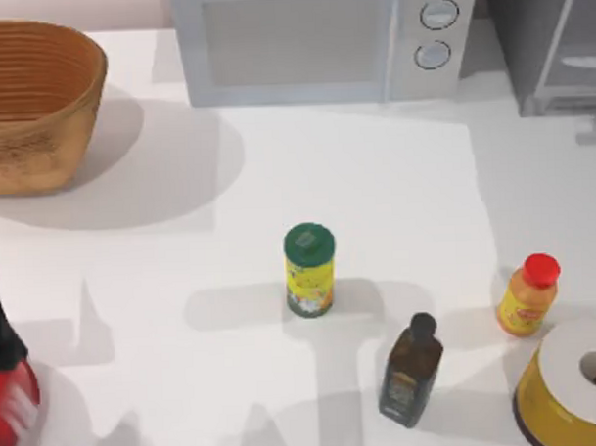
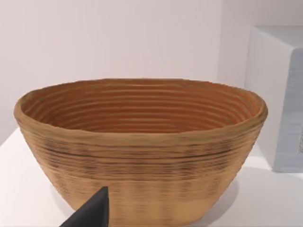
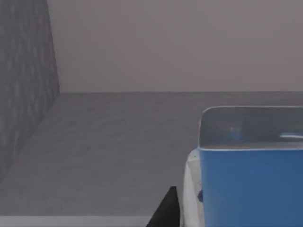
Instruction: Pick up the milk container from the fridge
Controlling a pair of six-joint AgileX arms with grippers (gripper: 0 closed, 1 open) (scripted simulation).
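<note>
Milk carton (image 3: 251, 184) sits on the fridge (image 1: 551, 48) floor, close before the right end effector (image 3: 165, 210), whose grip state I cannot tell. A skewed approach could nudge it sideways, or clip the fridge wall.

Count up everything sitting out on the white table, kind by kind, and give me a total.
Bottles: 2, an orange bottle with a red cap and a dark bottle.
Canisters: 1, the green-lidded canister.
Baskets: 1, the basket.
Microwaves: 1, the microwave.
Yellow rolls: 1, the yellow roll.
Partly seen objects: 2, a red object and a green object with a black top.
Total: 8
</note>
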